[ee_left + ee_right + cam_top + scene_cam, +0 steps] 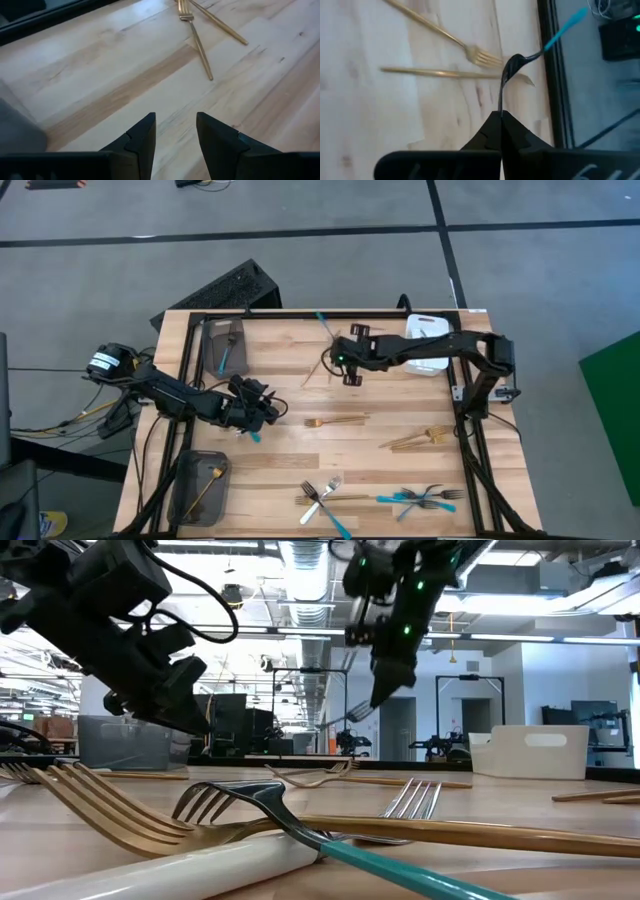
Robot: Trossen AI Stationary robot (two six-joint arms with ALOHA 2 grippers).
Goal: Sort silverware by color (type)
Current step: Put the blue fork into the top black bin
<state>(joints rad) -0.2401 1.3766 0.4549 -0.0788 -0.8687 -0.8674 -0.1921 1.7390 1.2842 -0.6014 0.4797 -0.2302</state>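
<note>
Nearest the low camera: gold fork [120, 815] and blue-handled fork [330, 840] crossed on the bench [290, 450], front edge. More silverware [420, 499] heaped along that edge; two gold forks [335, 421] mid-bench, gold pair [420, 439] toward the right side.

Right gripper [501, 120] near the far edge, pinched fully together on a blue-handled utensil [520, 60], turquoise end pointing past the bench rim, gold fork pair [470, 57] beneath.

Left gripper [175, 132] over bare wood left of centre, fingers apart, holding nothing.

Far-left grey tray [224, 345] with one blue-handled piece; near-left grey tray [198, 485] with one gold piece; white tray [430, 345] far right.
</note>
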